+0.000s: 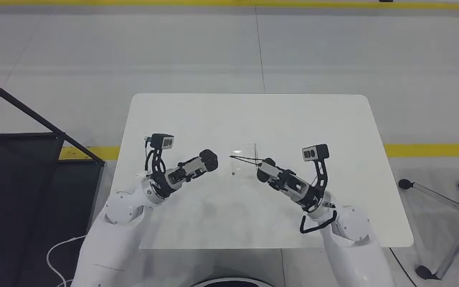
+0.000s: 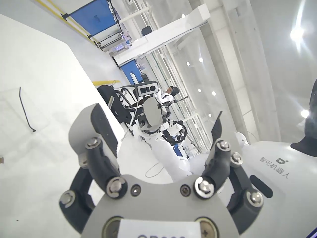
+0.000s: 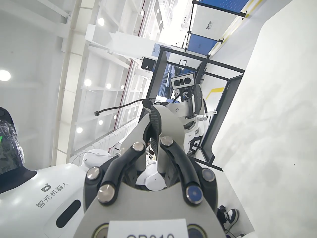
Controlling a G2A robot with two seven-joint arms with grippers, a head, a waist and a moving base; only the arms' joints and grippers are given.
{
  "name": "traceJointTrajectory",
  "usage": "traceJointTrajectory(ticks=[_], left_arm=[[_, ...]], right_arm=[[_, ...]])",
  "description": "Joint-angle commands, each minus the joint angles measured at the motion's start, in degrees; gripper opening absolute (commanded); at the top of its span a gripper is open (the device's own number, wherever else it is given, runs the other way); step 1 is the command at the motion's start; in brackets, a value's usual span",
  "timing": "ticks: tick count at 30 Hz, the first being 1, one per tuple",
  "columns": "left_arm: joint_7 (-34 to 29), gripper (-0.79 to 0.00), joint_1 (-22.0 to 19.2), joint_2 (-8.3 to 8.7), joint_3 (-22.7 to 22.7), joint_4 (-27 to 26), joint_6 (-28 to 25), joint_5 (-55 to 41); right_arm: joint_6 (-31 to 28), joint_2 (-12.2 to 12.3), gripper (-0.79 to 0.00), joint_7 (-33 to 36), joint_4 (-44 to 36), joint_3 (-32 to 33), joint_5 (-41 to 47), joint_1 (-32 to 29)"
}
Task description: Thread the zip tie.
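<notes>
My right gripper [image 3: 152, 111] is shut on one end of a thin black zip tie [image 3: 118, 107]. The strap sticks out sideways above the table, with its small head at the free end. From above, this zip tie [image 1: 244, 158] runs from the right gripper [image 1: 262, 165] toward the left gripper [image 1: 210, 158], which stands a short gap from the tie's free end. The left gripper [image 2: 161, 127] is open with nothing between its fingers. A second black zip tie [image 2: 24, 110] lies flat on the white table [image 2: 49, 80].
The white table [image 1: 323, 129] is bare around the two arms. A faint clear sheet [image 1: 242, 161] lies in the middle, under the ties. A black frame stands off the table's left side [image 1: 29, 165].
</notes>
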Motion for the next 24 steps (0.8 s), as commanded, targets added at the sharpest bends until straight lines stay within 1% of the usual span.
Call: traceJointTrajectory(ticks=[1,3,4,6,9,12,14,16,17,19,22,24], left_arm=[[0.8,0.000,0.3,-0.06,0.5,-0.7,0.5,-0.4],[0.4,0.000,0.4,-0.16,1.4,-0.8,0.9,-3.0],[-0.9,0.000,0.0,-0.18,1.9,-0.5,1.2,-5.1],[-4.6,0.000,-1.2,-0.20,2.5,1.1,1.7,-10.6],[-11.3,0.000,-3.7,-0.23,3.3,4.7,3.6,-18.7],[-17.6,0.000,-6.1,-0.33,4.2,8.3,4.3,-23.5],[-20.8,-0.058,-7.3,-0.45,4.8,10.4,4.3,-25.7],[-22.7,-0.172,-8.3,-0.67,5.7,12.0,4.2,-27.4],[-23.1,-0.209,-8.8,-0.76,6.0,12.6,4.5,-27.9],[-23.4,-0.243,-9.5,-0.93,6.7,13.3,4.8,-28.1],[-23.9,-0.323,-10.4,-1.20,7.9,13.9,5.3,-28.1],[-23.6,-0.354,-10.8,-1.37,8.6,14.1,5.0,-27.5]], right_arm=[[0.7,-0.1,-0.785,-0.5,0.0,-0.7,1.1,-0.2],[1.3,-0.1,-0.785,0.2,1.0,-1.3,4.2,0.4],[1.1,-0.1,-0.785,-0.1,1.9,-1.1,5.3,0.8],[0.7,-0.1,-0.785,0.9,3.0,-1.6,6.8,1.5],[1.5,-0.1,-0.785,5.0,5.4,-2.2,11.6,3.0],[3.1,0.1,-0.785,8.8,8.0,-2.4,15.1,4.8],[3.9,0.1,-0.785,10.5,9.4,-2.9,16.7,5.7],[4.9,0.1,-0.785,12.5,10.7,-3.2,18.4,6.7],[5.3,0.1,-0.785,13.5,11.3,-3.4,18.9,7.1],[5.3,0.2,-0.785,14.2,12.3,-3.5,18.8,7.8],[5.7,0.3,-0.785,14.7,13.1,-4.1,18.8,8.4],[5.7,0.3,-0.785,14.4,13.5,-4.5,18.3,8.7]])
